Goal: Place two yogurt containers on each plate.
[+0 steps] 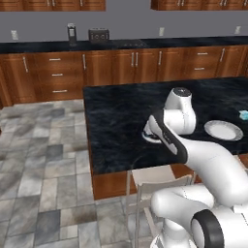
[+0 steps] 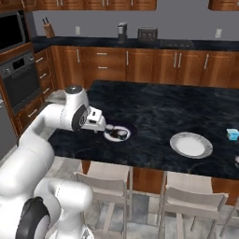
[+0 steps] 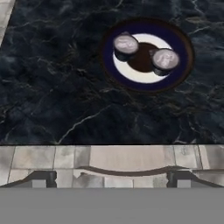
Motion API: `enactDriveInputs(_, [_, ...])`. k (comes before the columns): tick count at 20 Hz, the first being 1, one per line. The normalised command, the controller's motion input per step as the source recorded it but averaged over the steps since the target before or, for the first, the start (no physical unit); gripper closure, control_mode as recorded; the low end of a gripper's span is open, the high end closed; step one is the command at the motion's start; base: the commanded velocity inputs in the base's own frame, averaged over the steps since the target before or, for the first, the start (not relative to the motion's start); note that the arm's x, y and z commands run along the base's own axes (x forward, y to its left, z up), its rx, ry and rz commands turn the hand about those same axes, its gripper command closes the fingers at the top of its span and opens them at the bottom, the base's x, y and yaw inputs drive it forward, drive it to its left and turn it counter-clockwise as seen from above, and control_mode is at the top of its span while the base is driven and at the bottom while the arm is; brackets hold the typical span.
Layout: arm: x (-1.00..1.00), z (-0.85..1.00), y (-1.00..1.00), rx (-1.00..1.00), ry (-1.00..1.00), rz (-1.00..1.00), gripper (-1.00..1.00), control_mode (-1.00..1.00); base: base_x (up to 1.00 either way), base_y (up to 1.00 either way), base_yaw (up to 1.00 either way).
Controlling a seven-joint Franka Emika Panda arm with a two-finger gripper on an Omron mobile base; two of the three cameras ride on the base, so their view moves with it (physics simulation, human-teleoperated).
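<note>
We hang our gripper [image 2: 108,127] with fingers spread and empty, near the counter's [image 2: 154,112] front edge, just short of the dark-rimmed plate [image 3: 147,56]. Two round tubs [image 3: 126,46] sit on it, whitish lids, dark sides. Next we'd best move right to the pale plate [image 2: 191,144].

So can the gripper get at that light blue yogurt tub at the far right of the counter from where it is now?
Probably not. The gripper is open by the dark-rimmed plate, and bare counter plus the pale plate lie before the blue tub; it is a long stretch.
</note>
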Motion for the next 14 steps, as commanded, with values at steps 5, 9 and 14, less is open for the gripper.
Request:
enactDriveInputs(5, [0.00,0.00,0.00,0.00,0.00,0.00,-1.00,1.00,-0.10,-0.94,-0.12])
enactDriveInputs(9, [0.00,0.00,0.00,0.00,0.00,0.00,-1.00,1.00,0.00,-0.98,-0.11])
enactDriveInputs(14, [0.00,0.00,0.00,0.00,0.00,0.00,-1.00,1.00,0.03,-0.93,-0.04])
